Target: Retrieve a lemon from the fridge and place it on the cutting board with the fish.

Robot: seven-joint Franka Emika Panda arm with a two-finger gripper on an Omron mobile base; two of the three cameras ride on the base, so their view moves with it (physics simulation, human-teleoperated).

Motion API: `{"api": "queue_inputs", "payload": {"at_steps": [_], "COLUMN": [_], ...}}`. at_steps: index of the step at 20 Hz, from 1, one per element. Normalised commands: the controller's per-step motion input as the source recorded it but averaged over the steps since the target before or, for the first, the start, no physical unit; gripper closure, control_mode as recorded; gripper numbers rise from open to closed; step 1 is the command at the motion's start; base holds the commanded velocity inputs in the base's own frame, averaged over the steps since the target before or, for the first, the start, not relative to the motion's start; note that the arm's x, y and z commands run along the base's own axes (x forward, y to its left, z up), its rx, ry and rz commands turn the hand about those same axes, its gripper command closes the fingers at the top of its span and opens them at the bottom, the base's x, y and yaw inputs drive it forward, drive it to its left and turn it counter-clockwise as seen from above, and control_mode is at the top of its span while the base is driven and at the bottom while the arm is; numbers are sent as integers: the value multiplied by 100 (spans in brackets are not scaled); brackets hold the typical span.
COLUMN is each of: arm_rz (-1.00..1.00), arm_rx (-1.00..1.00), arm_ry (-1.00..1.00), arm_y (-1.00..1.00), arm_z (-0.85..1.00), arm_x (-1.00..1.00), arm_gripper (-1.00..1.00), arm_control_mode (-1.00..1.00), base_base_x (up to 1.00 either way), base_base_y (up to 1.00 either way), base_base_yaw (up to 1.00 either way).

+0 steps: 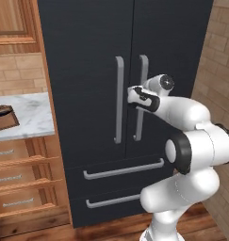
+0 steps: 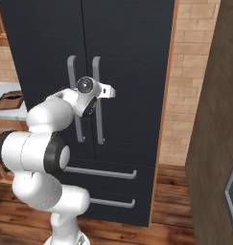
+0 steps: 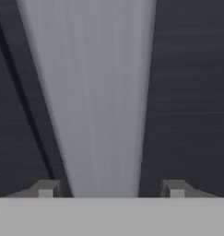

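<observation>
The white arm was seen rising from the lower right of the left base view, bent at a dark elbow joint and stretched level toward the middle of the frame. The gripper (image 3: 111,189) was held at the right-hand bar handle (image 1: 140,96) of the fridge (image 1: 87,61). In the hand view, the two grey fingertips (image 3: 45,188) were set apart on either side of the smooth grey bar, which filled the gap between them; whether they pressed on it could not be told. The fridge doors were shut, matte black and flat, with two long handles side by side at centre and two drawer bars below. At the left edge of the left base view, the dark wooden cutting board (image 1: 3,117) lay on a white marble counter (image 1: 31,115) above brown wooden drawers (image 1: 21,176). Tan brick wall (image 1: 219,56) stood at the right.
</observation>
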Motion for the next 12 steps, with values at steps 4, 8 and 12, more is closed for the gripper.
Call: {"api": "queue_inputs", "payload": {"at_steps": [4, 8, 12], "arm_rz": [0, 0, 7], "arm_rx": [-2, -1, 0], "arm_ry": [9, 7, 3], "arm_y": [0, -16, -53], "arm_z": [36, 29, 20], "arm_x": [0, -50, -100], "arm_gripper": [100, 100, 100], "arm_control_mode": [-100, -100, -100], "base_base_x": [0, 0, 0], "base_base_y": [0, 0, 0], "base_base_yaw": [0, 0, 0]}}
